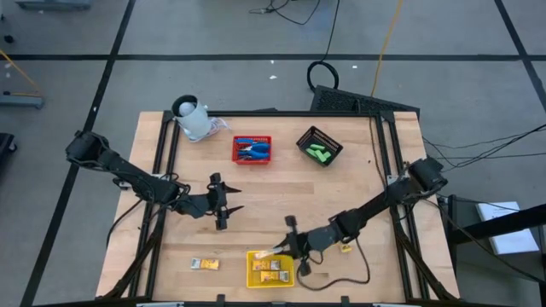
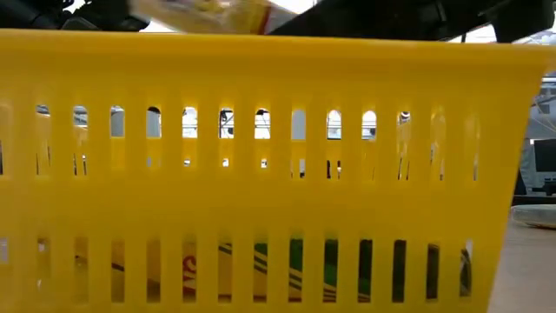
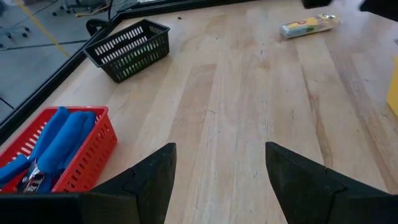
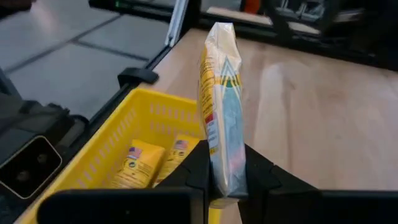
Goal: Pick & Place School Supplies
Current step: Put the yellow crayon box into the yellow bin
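Note:
My right gripper (image 1: pixel 284 249) is shut on a yellow-orange packet (image 4: pixel 219 106) above the far rim of the yellow slotted tray (image 1: pixel 252 275) near the table's near edge. Two more packets (image 4: pixel 134 165) lie inside the tray. In the low view the tray wall (image 2: pixel 278 174) fills the picture, with the held packet (image 2: pixel 208 13) above it. One packet (image 1: pixel 205 264) lies flat on the table left of the tray, another (image 1: pixel 345 248) right of it. My left gripper (image 1: pixel 223 205) hangs open over bare wood at mid-table, touching nothing. My right gripper pinches the packet between its two fingers (image 4: pixel 198 165) by one end (image 4: pixel 225 177). The fingers come from the table's right, slanting down. The packet sticks out beyond the fingertips, standing on edge, lifted clear over the tray's rim.
A red mesh basket (image 1: pixel 252 149) with blue-handled tools (image 3: pixel 59 134) and a black mesh basket (image 1: pixel 320 147) with green blocks sit toward the far edge. A white object (image 1: pixel 194 119) stands at the far left corner. Bare wood lies between the baskets and the tray.

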